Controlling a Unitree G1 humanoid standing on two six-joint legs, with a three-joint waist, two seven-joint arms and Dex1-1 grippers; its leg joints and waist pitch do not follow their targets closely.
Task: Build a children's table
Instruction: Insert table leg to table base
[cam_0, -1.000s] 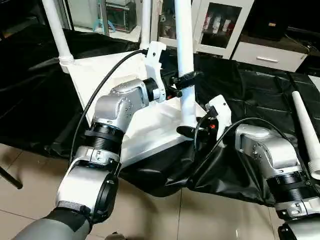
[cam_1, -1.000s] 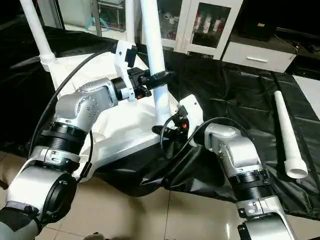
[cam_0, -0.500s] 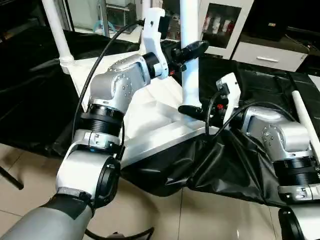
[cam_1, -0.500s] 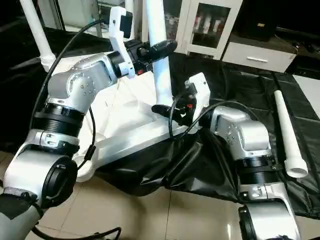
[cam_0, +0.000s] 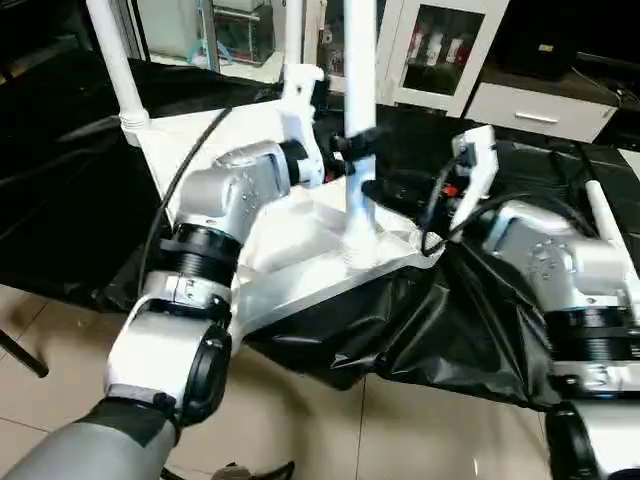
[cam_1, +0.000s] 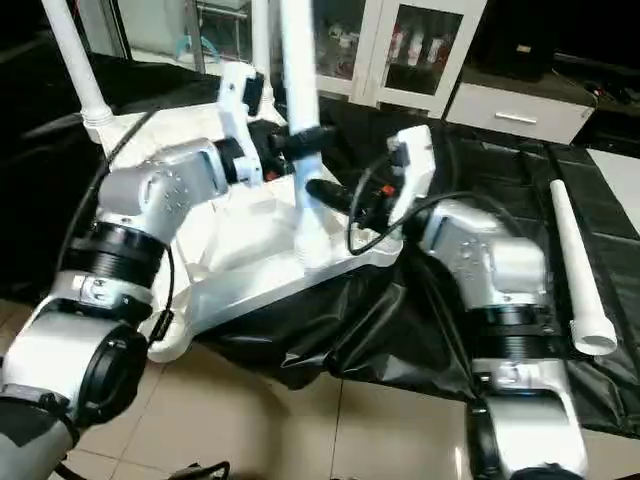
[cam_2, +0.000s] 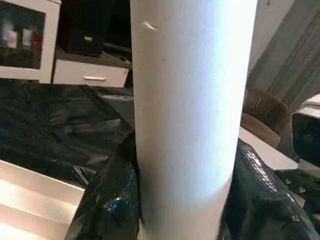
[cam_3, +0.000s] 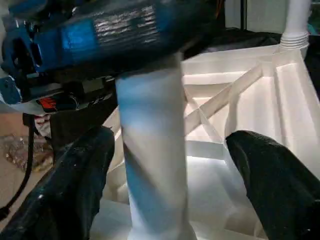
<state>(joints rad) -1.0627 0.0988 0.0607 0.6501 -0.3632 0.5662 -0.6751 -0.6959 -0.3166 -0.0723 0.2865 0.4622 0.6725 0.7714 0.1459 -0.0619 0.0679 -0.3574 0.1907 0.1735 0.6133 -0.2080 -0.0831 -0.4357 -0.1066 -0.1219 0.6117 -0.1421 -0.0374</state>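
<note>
The children's table lies upside down: a white ribbed tabletop (cam_0: 190, 150) on the black cover. One white leg (cam_0: 358, 90) stands upright with its foot at the near corner socket (cam_0: 360, 250). My left gripper (cam_0: 357, 143) is shut on this leg partway up; the left wrist view has the leg (cam_2: 190, 110) pressed between its black fingers (cam_2: 107, 200). My right gripper (cam_3: 170, 135) is open lower down, its fingers (cam_3: 80, 185) straddling the leg (cam_3: 155, 165) with a gap on each side. Another leg (cam_0: 112, 55) stands in the far left corner. A loose leg (cam_1: 575, 260) lies at the right.
A black cover (cam_0: 480, 330) drapes the work surface and hangs over its front edge onto the tiled floor (cam_0: 60, 340). White cabinets with glass doors (cam_0: 440, 50) stand behind. A third upright leg (cam_0: 292, 35) rises at the tabletop's far side.
The right gripper has opened and let go of the leg's lower end. The leg, still in the left gripper, has come down to the tabletop's near corner.
</note>
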